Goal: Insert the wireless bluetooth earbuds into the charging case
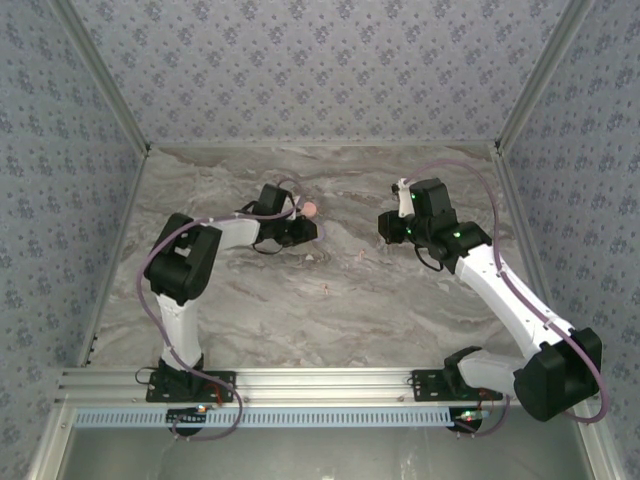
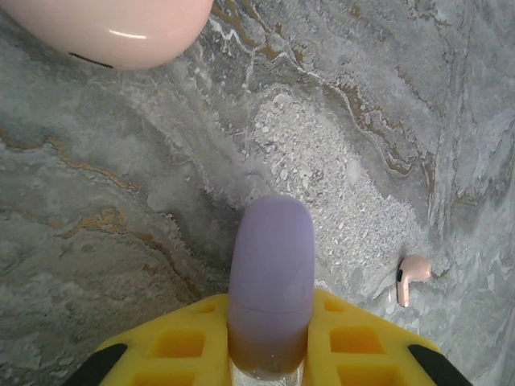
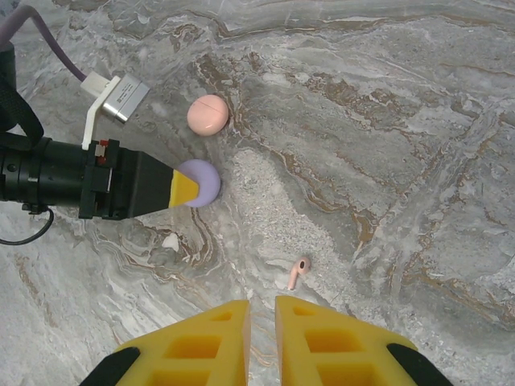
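Between the yellow fingers of your left gripper (image 2: 269, 334) sits the lilac charging case (image 2: 271, 273), pinched edge-on with its rounded end poking out past the tips. You cannot tell whether it touches the marble table (image 2: 121, 241). Just beyond it lies a pale pink case (image 3: 208, 114), flat on the marble, with a seam line across its top. A pink earbud (image 3: 298, 273) rests on the table to the right of the held case, apart from both cases. Your right gripper (image 3: 262, 318) hovers near that earbud, its jaws drawn to a thin slit and gripping nothing. A white speck (image 3: 170, 240) lies beside your left gripper.
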